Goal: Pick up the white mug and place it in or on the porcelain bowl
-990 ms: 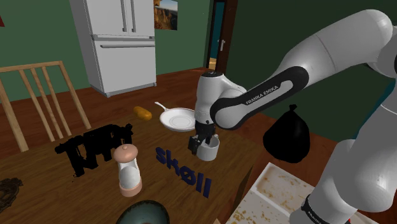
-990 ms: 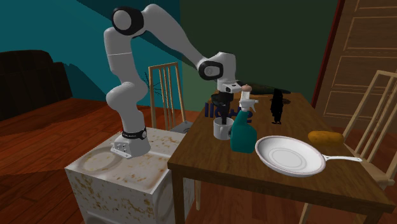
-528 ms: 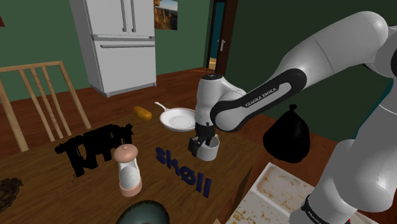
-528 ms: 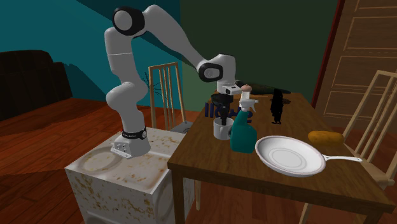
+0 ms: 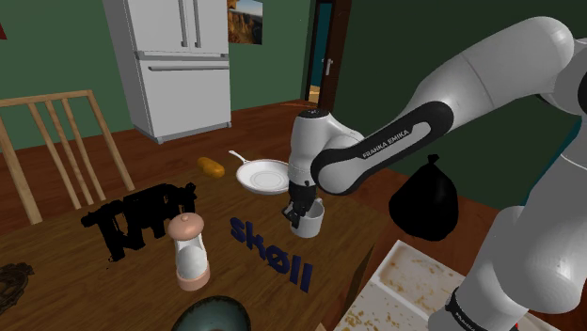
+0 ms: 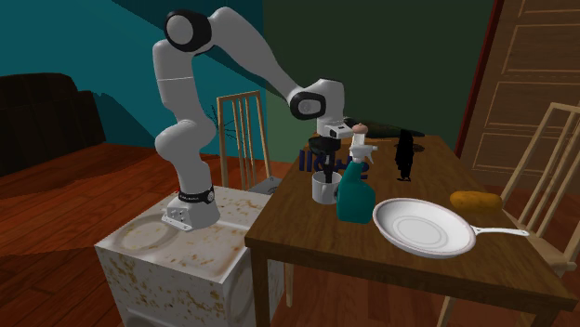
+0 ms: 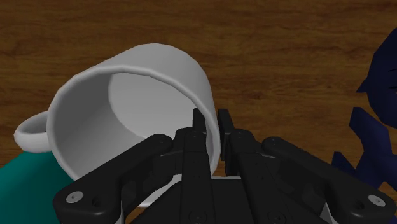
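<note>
1. Dark bowl [image 5: 213, 316]: sits at the near edge of the wooden table [image 5: 56, 273], low in the shoulder view. It is judged to be the goal of the task.
2. Shaker [image 5: 191, 249] and blue letters [image 5: 270, 250]: stand between the bowl and the mug, and the letters are the nearer of the two to the mug.
3. White mug [image 5: 311, 222]: stands upright on the table with its mouth up, just on the near side of the white pan [image 5: 261, 176]. In the second exterior view the mug [image 6: 322, 192] is just beside a teal spray bottle [image 6: 354, 190].
4. Gripper [image 5: 299, 213]: comes down on the mug from above. In the wrist view the gripper [image 7: 212, 118] has one of its fingers [image 7: 198, 137] inside the mouth and the other outside. The two are drawn almost together with the mug's wall [image 7: 159, 70] pinched between them, so the grip is on the rim and not around the body.
5. Key relation: the mug lies off to one side of the gripper, not centred under it. Its handle [image 7: 28, 130] juts out roughly across the mouth from the pinched wall. The bowl lies well apart from the mug, toward the shoulder view's left and nearer. By this judgement, the coming move is a lift and then a carry that way, clear of the letters.
6. Arm [image 5: 395, 141]: reaches in from the stand [image 5: 414, 277] at the shoulder view's right, with the forearm sloping down and the wrist bent so the hand points straight down.
</note>
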Available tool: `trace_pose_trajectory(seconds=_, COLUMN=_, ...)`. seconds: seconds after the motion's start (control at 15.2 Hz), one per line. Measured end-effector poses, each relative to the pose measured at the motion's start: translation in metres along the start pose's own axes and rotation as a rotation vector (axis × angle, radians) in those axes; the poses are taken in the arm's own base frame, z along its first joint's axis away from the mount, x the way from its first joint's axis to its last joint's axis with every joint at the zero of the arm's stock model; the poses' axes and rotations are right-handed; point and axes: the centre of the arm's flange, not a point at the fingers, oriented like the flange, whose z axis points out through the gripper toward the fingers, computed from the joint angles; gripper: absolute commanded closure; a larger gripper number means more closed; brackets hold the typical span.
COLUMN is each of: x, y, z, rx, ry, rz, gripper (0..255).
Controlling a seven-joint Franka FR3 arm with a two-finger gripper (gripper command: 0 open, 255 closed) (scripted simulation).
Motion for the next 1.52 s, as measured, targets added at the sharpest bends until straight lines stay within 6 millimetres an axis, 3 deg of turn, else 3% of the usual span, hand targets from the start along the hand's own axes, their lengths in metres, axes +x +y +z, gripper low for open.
trace_pose_trajectory(seconds=0.4, x=0.001, y=0.002, z=-0.01, rx=0.0, ry=0.0, rz=0.0, gripper=255)
trace_pose_trajectory(seconds=1.52, x=0.005, y=0.006, z=-0.1, rx=0.0, ry=0.0, rz=0.0, gripper=255)
